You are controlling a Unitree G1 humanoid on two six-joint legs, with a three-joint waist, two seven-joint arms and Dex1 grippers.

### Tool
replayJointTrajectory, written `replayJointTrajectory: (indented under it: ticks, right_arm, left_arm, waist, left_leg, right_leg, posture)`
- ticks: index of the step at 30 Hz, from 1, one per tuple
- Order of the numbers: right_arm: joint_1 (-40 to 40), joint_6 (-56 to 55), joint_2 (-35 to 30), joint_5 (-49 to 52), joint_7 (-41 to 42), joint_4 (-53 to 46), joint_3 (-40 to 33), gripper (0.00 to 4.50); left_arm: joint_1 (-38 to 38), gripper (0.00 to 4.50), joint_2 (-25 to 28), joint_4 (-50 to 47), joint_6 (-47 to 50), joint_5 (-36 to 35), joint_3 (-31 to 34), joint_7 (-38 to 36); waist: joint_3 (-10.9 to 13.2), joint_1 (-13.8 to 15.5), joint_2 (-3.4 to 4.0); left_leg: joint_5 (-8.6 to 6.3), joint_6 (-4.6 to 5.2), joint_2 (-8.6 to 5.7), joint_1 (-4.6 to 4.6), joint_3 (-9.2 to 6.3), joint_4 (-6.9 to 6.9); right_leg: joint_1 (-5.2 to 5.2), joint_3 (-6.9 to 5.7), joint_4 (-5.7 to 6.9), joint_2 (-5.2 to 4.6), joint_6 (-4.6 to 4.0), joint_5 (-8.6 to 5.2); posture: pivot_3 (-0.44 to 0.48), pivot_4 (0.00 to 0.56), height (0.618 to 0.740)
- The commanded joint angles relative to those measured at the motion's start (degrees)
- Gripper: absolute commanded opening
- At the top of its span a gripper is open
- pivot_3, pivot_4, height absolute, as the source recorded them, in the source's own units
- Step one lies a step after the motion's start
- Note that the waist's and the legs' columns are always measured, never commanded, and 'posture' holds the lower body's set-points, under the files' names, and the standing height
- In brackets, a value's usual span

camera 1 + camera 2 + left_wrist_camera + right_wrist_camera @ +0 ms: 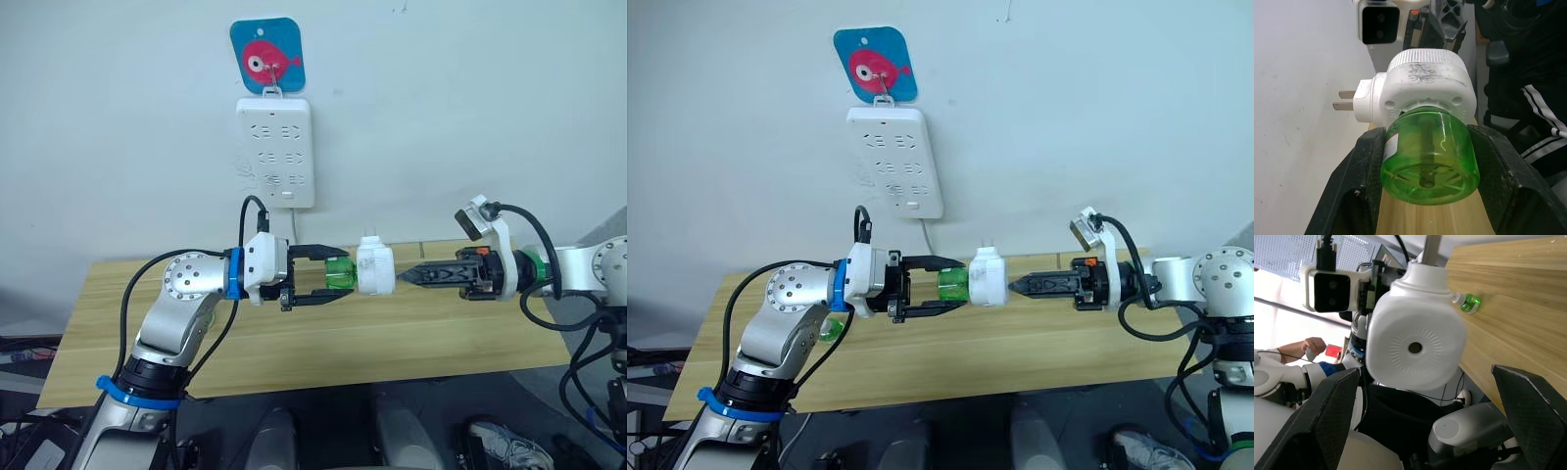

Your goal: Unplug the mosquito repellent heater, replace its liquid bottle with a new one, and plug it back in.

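step: heater's already out of the wall, so this looks like the bottle-swap part, with the left arm holding the thing up in mid-air over the worktop (294, 343).
left tool (328, 275): fingers (1364, 191) closed in on the green liquid bottle (339, 273), one on each side, pinching it across its width. In the left wrist view the bottle sits snug between both fingers, its base facing the camera.
mosquito repellent heater (373, 268): in the middle between the two tools, bottle stuck into the side facing the left arm, prongs pointing up toward the wall. Off the worktop, well below the power strip (273, 152).
right tool (413, 277): tip is right at the heater's far face. From the head views the fingers look drawn together to a point, but the right wrist view shows them spread wide either side of the heater, so it isn't actually gripping it.
spare bottle: a small green one (1469, 302) lies on the worktop near the left arm, probably the new refill.
next move, my guess: the right side needs a firm hold on the heater while the left twists or pulls the bottle out. If the heater isn't properly held it'll just spin along.
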Motion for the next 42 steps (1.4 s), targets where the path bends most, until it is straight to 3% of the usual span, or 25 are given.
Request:
replayJointTrajectory:
  ticks: [1,17,20,22,27,30,33,35,38,42]
  right_arm:
    - [-1.3,0.6,2.6,3.0,-0.8,0.0,-2.8,4.50]
    - [-3.0,1.6,9.6,7.6,-6.8,-0.5,-3.0,4.50]
    - [-3.1,1.8,10.1,7.9,-7.4,-0.6,-2.9,3.90]
    - [-3.1,2.0,10.4,8.3,-7.8,-0.5,-2.8,3.23]
    - [-3.4,2.1,11.2,8.8,-8.7,-0.6,-2.5,3.14]
    - [-3.5,2.0,11.3,8.7,-8.8,-0.7,-2.6,3.14]
    - [-3.5,2.3,10.8,8.6,-8.6,-1.6,-2.8,3.12]
    - [-3.4,2.7,10.2,8.4,-8.1,-2.4,-2.6,3.09]
    - [-3.0,2.7,9.9,8.2,-7.7,-3.3,-2.5,3.09]
    - [-2.6,2.1,10.3,8.1,-8.1,-3.7,-2.7,3.09]
  left_arm:
    - [-0.3,2.26,-0.3,-2.6,-0.5,-1.4,0.3,0.2]
    - [-1.0,2.26,-2.2,-2.5,-0.8,-0.7,-0.9,0.7]
    - [-1.0,2.26,-2.4,-2.4,-0.9,-0.5,-0.9,0.7]
    - [-0.9,2.26,-2.4,-2.5,-1.0,-0.4,-0.9,0.7]
    - [-0.8,2.26,-2.4,-2.8,-0.4,-0.4,-1.2,0.8]
    - [-2.6,2.26,-0.1,-3.0,10.0,-2.8,-1.3,1.8]
    - [-8.4,2.26,4.5,-2.4,35.7,-13.1,-0.6,3.2]
    - [-12.3,2.26,6.8,-1.0,47.5,-19.4,0.2,2.3]
    - [-15.1,2.26,8.7,-0.2,53.0,-22.7,0.3,0.6]
    - [-13.8,2.26,7.8,-1.7,47.3,-20.1,0.2,0.9]
  waist:
    - [0.0,0.0,0.00]
    - [0.0,0.3,0.00]
    - [0.0,0.3,0.00]
    - [0.0,0.3,0.00]
    - [0.0,0.3,0.00]
    - [0.0,0.3,0.00]
    - [0.0,0.2,-0.01]
    - [0.0,0.0,0.00]
    - [0.0,-0.4,0.00]
    - [0.0,-0.9,0.02]
  left_leg:
    - [0.00,0.00,0.00,0.00,0.00,0.00]
    - [0.00,0.00,0.00,-0.01,-0.02,0.01]
    - [0.00,0.00,0.00,-0.01,-0.02,0.01]
    - [0.00,0.00,0.00,-0.01,-0.02,0.01]
    - [0.00,0.00,0.00,-0.01,-0.02,0.01]
    - [0.00,0.00,0.00,-0.01,-0.02,0.01]
    - [0.00,0.00,-0.01,-0.03,-0.10,0.03]
    - [0.00,0.00,-0.01,-0.04,-0.15,0.04]
    - [0.00,0.00,-0.02,-0.04,-0.17,0.01]
    - [0.00,-0.01,0.00,-0.05,-0.16,-0.03]
  right_leg:
    - [0.00,0.00,0.00,0.00,0.00,0.00]
    - [0.00,-0.01,0.02,0.00,0.00,0.00]
    - [0.00,-0.01,0.01,0.00,0.00,0.00]
    - [0.00,-0.01,0.01,0.00,0.00,0.00]
    - [0.00,-0.01,0.01,0.00,0.00,0.00]
    - [0.00,-0.01,0.02,0.00,0.00,0.00]
    - [0.00,-0.08,0.06,0.01,0.00,0.00]
    - [0.00,-0.12,0.07,0.03,0.01,-0.01]
    - [0.00,-0.14,0.04,0.03,0.02,-0.01]
    - [-0.01,-0.14,-0.04,0.03,0.02,-0.01]
  posture:
    - [-0.111,0.197,0.725]
    - [-0.110,0.196,0.725]
    - [-0.109,0.196,0.725]
    - [-0.106,0.195,0.725]
    - [-0.105,0.195,0.725]
    - [-0.104,0.196,0.725]
    - [-0.102,0.198,0.725]
    - [-0.102,0.199,0.725]
    - [-0.106,0.199,0.725]
    - [-0.112,0.199,0.725]
